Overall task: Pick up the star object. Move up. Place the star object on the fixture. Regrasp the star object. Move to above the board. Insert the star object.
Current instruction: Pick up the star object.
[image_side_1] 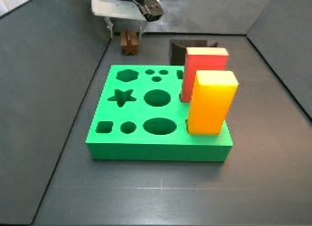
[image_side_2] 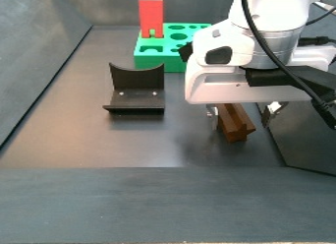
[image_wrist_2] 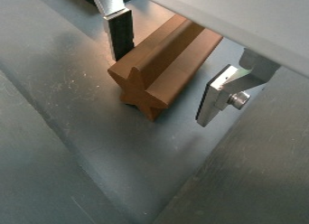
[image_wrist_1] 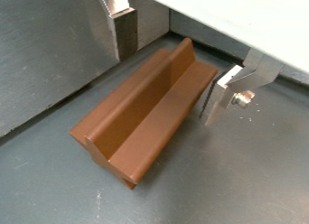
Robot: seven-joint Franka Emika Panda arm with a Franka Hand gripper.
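**Star peg lying between parted fingers on the grey floor**

While the green board (image_side_1: pixel 156 120) carries a red block (image_side_1: pixel 205 70) and a yellow-orange block (image_side_1: pixel 213 102) standing upright along its 3 o'clock edge in a side view, its remaining cut-outs, a star, circles, a hexagon and a square, hold nothing. The red block and the left part of the board show at 12 o'clock in a side view (image_side_2: pixel 168 41), the board's right part being cut off by the robot's white body. The fixture (image_side_2: pixel 136 89) stands with its notch unoccupied, well apart from the board; in a side view (image_side_1: pixel 187 50) it is mostly hidden behind the red block.

The end effector (image_wrist_2: pixel 163 70) is down at the floor, its silver fingers (image_wrist_1: pixel 226 94) parted wide on either side of the star object (image_wrist_1: pixel 143 115). That dark-brown peg lies on its side on the floor, its star-shaped end face plain in a wrist view (image_wrist_2: pixel 143 90). One finger stands just beside the peg's flank, the other clear of it; the pads are not gripping it. In a side view (image_side_2: pixel 237 120) the peg shows only partly beneath the white housing, and in a side view (image_side_1: pixel 130 38) it is too small and shadowed to make out well.
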